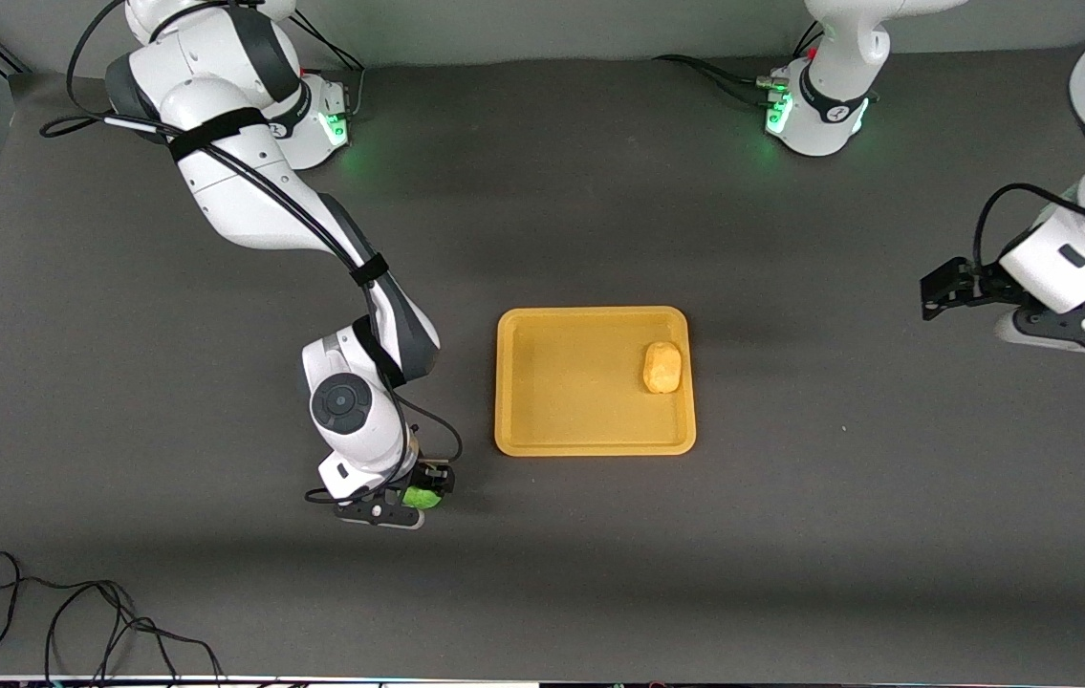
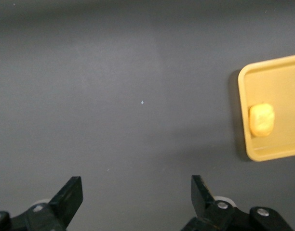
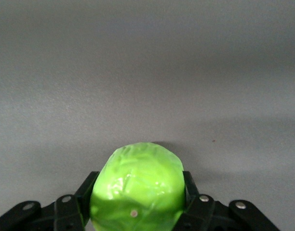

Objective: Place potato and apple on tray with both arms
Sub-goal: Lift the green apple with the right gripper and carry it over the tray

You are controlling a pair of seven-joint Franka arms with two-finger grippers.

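Note:
The yellow-orange tray (image 1: pixel 542 382) lies mid-table. The potato (image 1: pixel 661 367) lies in it, by the rim toward the left arm's end. My right gripper (image 1: pixel 425 497) is low at the table, nearer the front camera than the tray and toward the right arm's end, shut on the green apple (image 1: pixel 422 497). In the right wrist view the apple (image 3: pixel 138 178) fills the space between the gripper's (image 3: pixel 138 202) fingers. My left gripper (image 1: pixel 932 292) is on the move, open and empty, over bare table toward the left arm's end. Its wrist view (image 2: pixel 136 190) shows the tray (image 2: pixel 282 72) and potato (image 2: pixel 261 119).
A loose black cable (image 1: pixel 74 621) coils on the table near the front camera at the right arm's end. The two green-lit arm bases (image 1: pixel 327 115) (image 1: pixel 814 110) stand along the table's edge farthest from the front camera.

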